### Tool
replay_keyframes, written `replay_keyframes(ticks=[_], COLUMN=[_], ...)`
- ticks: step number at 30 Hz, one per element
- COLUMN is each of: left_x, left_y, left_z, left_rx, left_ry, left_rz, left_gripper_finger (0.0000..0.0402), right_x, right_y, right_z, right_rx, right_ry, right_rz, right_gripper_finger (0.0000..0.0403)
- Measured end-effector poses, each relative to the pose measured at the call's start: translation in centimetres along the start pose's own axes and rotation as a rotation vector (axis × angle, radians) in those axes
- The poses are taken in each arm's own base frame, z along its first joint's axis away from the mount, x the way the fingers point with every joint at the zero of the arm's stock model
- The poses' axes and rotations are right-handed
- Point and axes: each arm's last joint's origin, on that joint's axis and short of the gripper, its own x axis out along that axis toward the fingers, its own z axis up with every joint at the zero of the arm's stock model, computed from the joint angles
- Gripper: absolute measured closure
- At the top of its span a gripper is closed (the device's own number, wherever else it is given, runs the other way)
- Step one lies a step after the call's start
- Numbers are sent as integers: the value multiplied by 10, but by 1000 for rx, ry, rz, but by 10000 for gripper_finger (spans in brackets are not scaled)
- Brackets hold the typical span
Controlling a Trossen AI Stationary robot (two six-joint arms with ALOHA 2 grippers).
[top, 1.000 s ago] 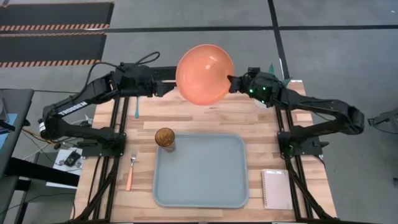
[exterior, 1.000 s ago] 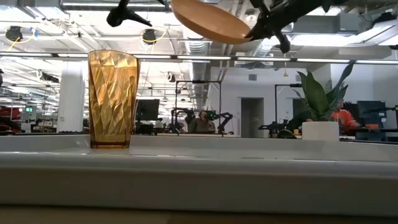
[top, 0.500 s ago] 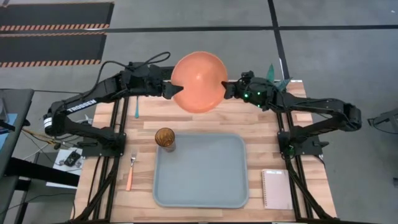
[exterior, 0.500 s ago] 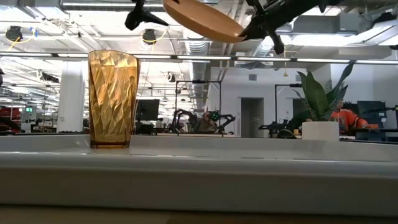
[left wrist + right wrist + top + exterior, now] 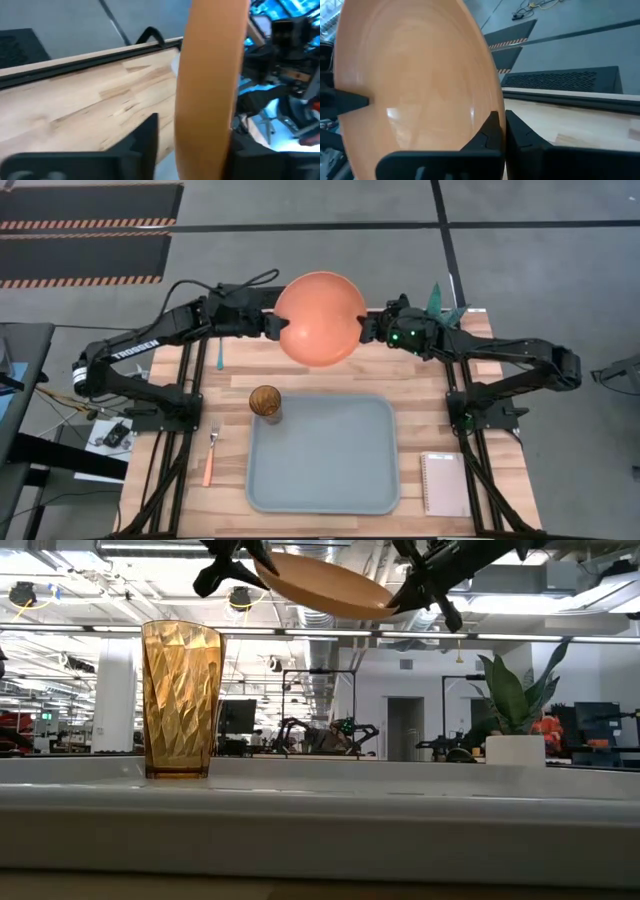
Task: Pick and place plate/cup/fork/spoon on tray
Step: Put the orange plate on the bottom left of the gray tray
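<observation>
The orange plate (image 5: 320, 318) hangs high above the table's far half, between both grippers. My left gripper (image 5: 277, 328) is at its left rim and my right gripper (image 5: 366, 328) at its right rim, the right shut on it, the left still closing. The amber cup (image 5: 265, 402) stands upright in the far left corner of the grey-blue tray (image 5: 322, 455). The orange-handled fork (image 5: 210, 455) lies flat to the left of the tray. The blue-handled spoon (image 5: 219, 355) lies flat farther back, under the left arm. My left gripper has the plate's left rim (image 5: 210, 125) between its two fingers, one over the upper face (image 5: 257, 554) and one below (image 5: 214, 582). It comes slanting down from the table's left. The plate is clear of the table. My right gripper pinches the plate's right rim (image 5: 496, 107) between its two fingers, one on each face. The fingers come from the table's right, slanting a little down. The plate is lifted clear and tilted, its right side lower than its left (image 5: 385, 602).
A pink notebook (image 5: 445, 483) lies at the near right, beside the tray. A white pot with a green plant (image 5: 515, 745) stands at the far right. Black frame rails (image 5: 465, 430) run along both sides of the table.
My left gripper has gone toward the table's right edge to the plate and is still closing on its left rim. The plate, held by my right gripper, has come slightly toward the near edge and lies flatter than before.
</observation>
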Motion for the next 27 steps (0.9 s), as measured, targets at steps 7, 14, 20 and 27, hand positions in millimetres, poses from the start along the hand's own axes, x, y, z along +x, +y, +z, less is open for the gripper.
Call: replay_keyframes(ticks=[7,14,20,27], left_x=[1,-11,-41,-75], left_y=[2,3,-1,-18], left_z=[0,-5,-13,-57], left_rx=[14,21,59,102], left_ry=[-14,32,91,411], left_rz=[38,31,-63,-206], left_gripper_finger=[390,396,396,397], right_x=[-1,-13,-52,-104], right_y=[1,2,6,-2], right_z=[1,6,25,38], right_rx=[-15,-112,-147,-184], right_ry=[-5,40,48,-12], right_rz=[6,65,215,193], right_gripper_finger=[362,268,186,168])
